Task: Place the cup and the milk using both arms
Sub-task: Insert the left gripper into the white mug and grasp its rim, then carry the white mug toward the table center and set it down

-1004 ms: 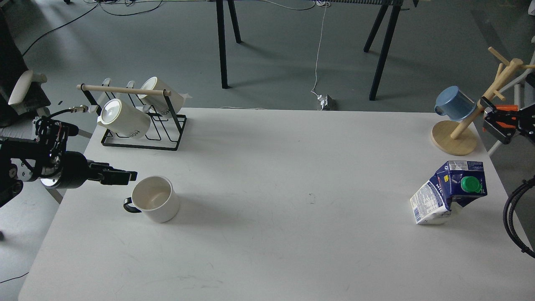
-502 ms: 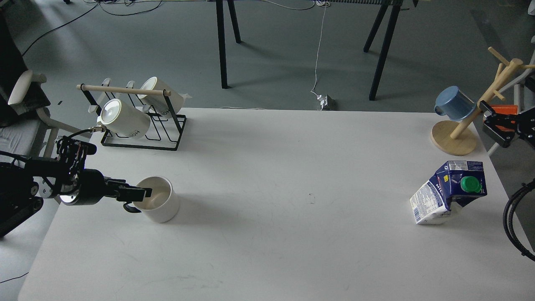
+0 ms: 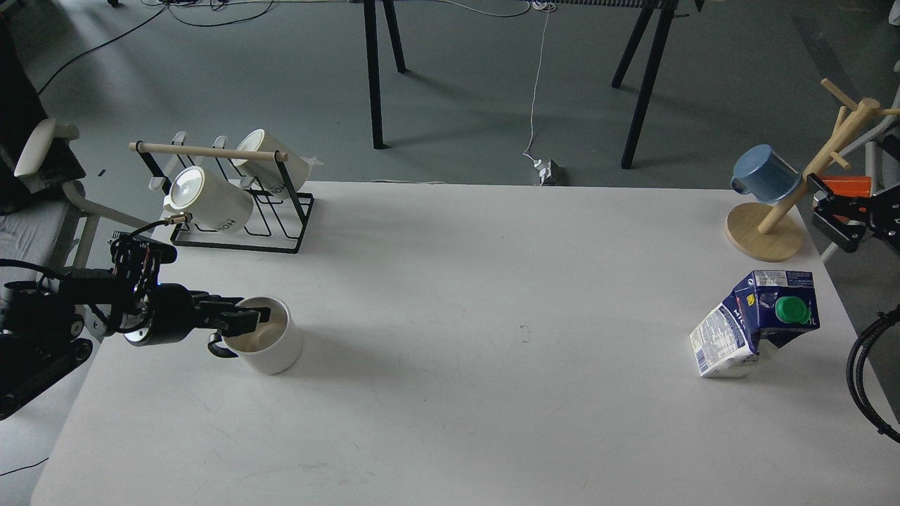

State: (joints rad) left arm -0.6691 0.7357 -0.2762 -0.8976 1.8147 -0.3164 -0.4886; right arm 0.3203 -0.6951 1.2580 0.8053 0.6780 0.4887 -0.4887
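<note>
A white cup (image 3: 266,344) with a dark handle stands upright at the table's left. My left gripper (image 3: 247,320) comes in from the left and sits at the cup's left rim, just above the handle. Its fingers look slightly apart, one reaching over the cup's opening. A blue and white milk carton (image 3: 745,323) with a green cap (image 3: 792,309) leans tilted near the table's right edge. My right gripper (image 3: 824,211), black with an orange object behind it, hangs open off the table's right edge beside the wooden mug tree, well behind the carton.
A black wire rack (image 3: 281,239) with two white mugs stands at the back left. A wooden mug tree (image 3: 765,239) with a blue cup (image 3: 763,172) stands at the back right. A black cable (image 3: 859,365) loops at the right edge.
My left gripper has moved right and slightly down, from beside the cup to its left rim. My right gripper has hardly moved. Cup and carton have not moved.
</note>
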